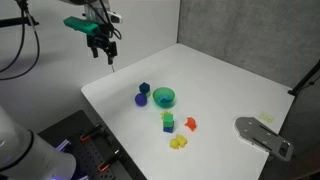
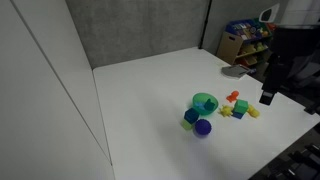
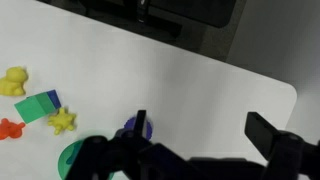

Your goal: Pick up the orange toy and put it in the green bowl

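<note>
The orange toy (image 1: 190,124) lies on the white table (image 1: 220,80), just beside the green-and-blue block (image 1: 167,120). It also shows in an exterior view (image 2: 233,98) and at the left edge of the wrist view (image 3: 8,129). The green bowl (image 1: 164,96) stands upright, with a blue object inside, a little beyond it; it also shows in an exterior view (image 2: 205,102) and, partly cut off, in the wrist view (image 3: 70,160). My gripper (image 1: 103,50) hangs open and empty high above the table. Its fingers (image 3: 203,135) are spread wide.
A dark blue toy (image 1: 143,95) sits next to the bowl. A yellow toy (image 1: 179,143) lies near the front edge. A grey flat object (image 1: 262,135) lies at the table's right corner. A shelf of coloured items (image 2: 245,40) stands behind the table.
</note>
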`<act>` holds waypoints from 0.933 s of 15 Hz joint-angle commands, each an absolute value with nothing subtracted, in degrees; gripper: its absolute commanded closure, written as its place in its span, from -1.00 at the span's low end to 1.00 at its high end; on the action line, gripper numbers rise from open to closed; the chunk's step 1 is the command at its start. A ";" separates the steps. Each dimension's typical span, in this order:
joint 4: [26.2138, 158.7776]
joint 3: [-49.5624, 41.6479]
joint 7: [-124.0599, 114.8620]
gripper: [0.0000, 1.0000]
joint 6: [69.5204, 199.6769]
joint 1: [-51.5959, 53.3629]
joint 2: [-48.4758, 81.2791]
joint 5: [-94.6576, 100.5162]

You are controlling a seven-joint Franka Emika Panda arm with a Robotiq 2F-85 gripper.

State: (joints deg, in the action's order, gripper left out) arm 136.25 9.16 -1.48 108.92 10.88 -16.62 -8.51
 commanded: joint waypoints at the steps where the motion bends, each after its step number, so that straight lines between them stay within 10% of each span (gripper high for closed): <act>1: 136.13 9.36 -1.45 -1.00 108.84 10.67 -16.62 -8.56; 14: 132.40 8.47 -15.34 -1.00 118.25 4.80 -10.98 1.83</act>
State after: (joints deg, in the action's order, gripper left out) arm 134.58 9.07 -12.35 116.61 6.49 -13.71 -0.16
